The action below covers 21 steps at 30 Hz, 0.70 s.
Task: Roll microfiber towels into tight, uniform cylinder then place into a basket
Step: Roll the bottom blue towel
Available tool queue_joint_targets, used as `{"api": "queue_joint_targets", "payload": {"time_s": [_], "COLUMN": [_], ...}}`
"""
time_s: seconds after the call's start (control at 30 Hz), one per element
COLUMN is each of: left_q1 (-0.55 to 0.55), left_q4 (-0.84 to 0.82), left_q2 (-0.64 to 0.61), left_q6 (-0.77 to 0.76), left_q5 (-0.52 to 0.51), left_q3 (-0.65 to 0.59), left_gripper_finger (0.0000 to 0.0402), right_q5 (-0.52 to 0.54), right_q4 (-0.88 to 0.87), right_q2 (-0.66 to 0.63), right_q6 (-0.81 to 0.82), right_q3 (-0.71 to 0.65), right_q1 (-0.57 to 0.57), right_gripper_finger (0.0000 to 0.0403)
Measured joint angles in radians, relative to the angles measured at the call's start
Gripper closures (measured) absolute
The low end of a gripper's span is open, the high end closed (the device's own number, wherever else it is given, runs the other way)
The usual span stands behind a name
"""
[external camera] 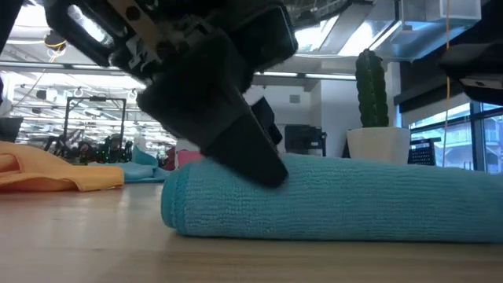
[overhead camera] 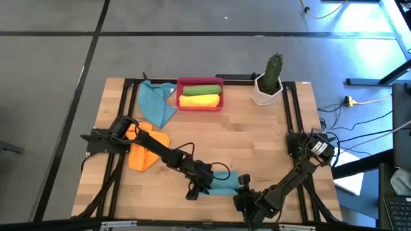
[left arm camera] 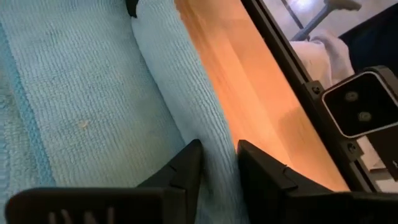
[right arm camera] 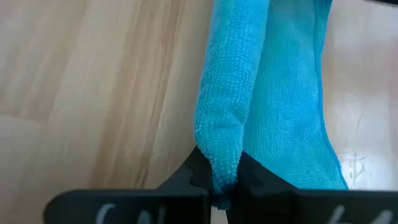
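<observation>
A teal microfiber towel (overhead camera: 221,184) lies partly rolled near the table's front edge; in the low view it is a thick roll (external camera: 338,200) resting on the wood. My left gripper (overhead camera: 196,188) is at the roll's left end, fingers slightly apart around the rolled edge (left arm camera: 217,162). My right gripper (overhead camera: 243,183) is shut on the roll's right end. The red basket (overhead camera: 221,102) at the far middle holds a green roll (overhead camera: 200,89) and a yellow roll (overhead camera: 199,101). My left gripper's fingers (left arm camera: 186,168) stand on either side of the rolled edge (left arm camera: 214,140) near its left end, and the cloth fills the gap between them. They slant down from the far left. The roll lies on the table. My right gripper pinches the tip of the rolled edge (right arm camera: 219,163) at its right end between its two fingers. The fingers slant down and lie along the roll. The rest of the towel (right arm camera: 286,124) lies flat on the table beside it.
An orange towel (overhead camera: 144,146) lies crumpled at the left, under the left arm. Another teal towel (overhead camera: 156,102) lies left of the basket. A white pot with a cactus (overhead camera: 268,83) stands at the far right. Black rails (overhead camera: 295,109) run along the table's sides.
</observation>
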Motion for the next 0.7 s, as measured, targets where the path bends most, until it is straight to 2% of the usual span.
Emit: {"api": "queue_joint_targets", "payload": {"time_s": [0.27, 0.4, 0.7], "left_q1": [-0.012, -0.041, -0.155], "left_q4": [-0.187, -0.208, -0.215], "left_q2": [-0.139, -0.203, -0.193], "left_q6": [0.079, 0.089, 0.116], "left_q5": [-0.146, -0.209, -0.332], "left_q3": [0.0, 0.0, 0.0], "left_gripper_finger": [0.0296, 0.0293, 0.029], "right_q5": [-0.171, -0.236, -0.283], "right_q4": [0.009, 0.02, 0.105], "right_q2": [-0.035, -0.039, -0.106], "right_q6": [0.093, 0.129, 0.099], "right_q3": [-0.001, 0.0, -0.016], "right_q1": [-0.059, -0.094, -0.131], "right_gripper_finger": [0.0387, 0.0387, 0.0387]}}
